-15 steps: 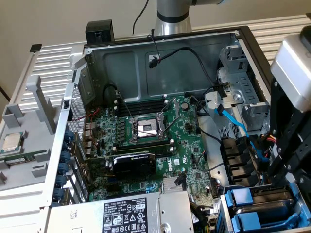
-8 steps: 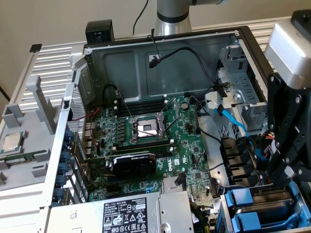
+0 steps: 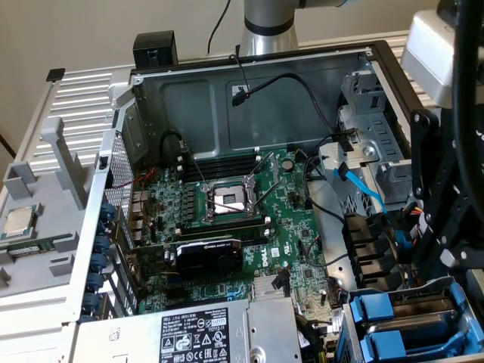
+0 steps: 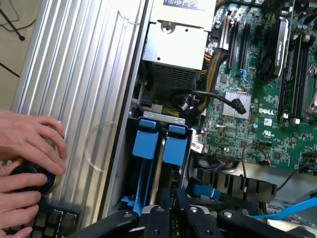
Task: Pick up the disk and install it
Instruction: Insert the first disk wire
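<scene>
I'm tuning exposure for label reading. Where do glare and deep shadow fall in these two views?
Exterior view: the case's far wall sits in dull shade, the motherboard is evenly lit, and the power-supply label reads bright without glare. Wrist view: the ribbed metal panel carries pale reflective streaks, while the bay around the blue carriers falls into dark shadow.

Soft, even overhead light; my arm's column, at twelve o'clock in the exterior view, carries a bright sheen. The case wall just below it lies shaded, while the ribbed panel in my wrist view glares pale.
</scene>
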Controlling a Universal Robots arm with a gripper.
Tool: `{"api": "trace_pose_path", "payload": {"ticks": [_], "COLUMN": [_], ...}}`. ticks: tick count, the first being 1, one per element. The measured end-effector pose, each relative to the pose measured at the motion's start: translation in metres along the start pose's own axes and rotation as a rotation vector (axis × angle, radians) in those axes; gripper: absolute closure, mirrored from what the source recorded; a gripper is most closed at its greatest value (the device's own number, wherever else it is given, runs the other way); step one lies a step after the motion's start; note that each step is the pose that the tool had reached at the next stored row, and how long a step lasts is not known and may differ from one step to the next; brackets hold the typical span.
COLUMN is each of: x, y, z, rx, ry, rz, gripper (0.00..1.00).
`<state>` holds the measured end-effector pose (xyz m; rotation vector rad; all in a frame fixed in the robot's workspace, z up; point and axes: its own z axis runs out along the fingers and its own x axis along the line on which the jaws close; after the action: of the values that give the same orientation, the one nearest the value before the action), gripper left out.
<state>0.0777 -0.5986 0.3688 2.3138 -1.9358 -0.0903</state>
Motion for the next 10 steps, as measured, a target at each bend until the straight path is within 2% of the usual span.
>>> {"api": "trace_pose_path", "payload": {"ticks": [2,3,6,10], "x": [-0.0010,-0.0011,-0.0011,-0.0016], "y": [-0.0008,-0.0012,-0.0030,-0.0045], "z": [-0.0001,-0.0001,-0.0004,-0.0006], "rx": [-0.0036,-0.0056,-0.0115,-0.0214], "ry": [0.0085,0.0107,0.0129,0.0111], "rz": [0.001,0.002,0.004,0.007], "gripper": [0.84,0.84,0.84,0.84]}}
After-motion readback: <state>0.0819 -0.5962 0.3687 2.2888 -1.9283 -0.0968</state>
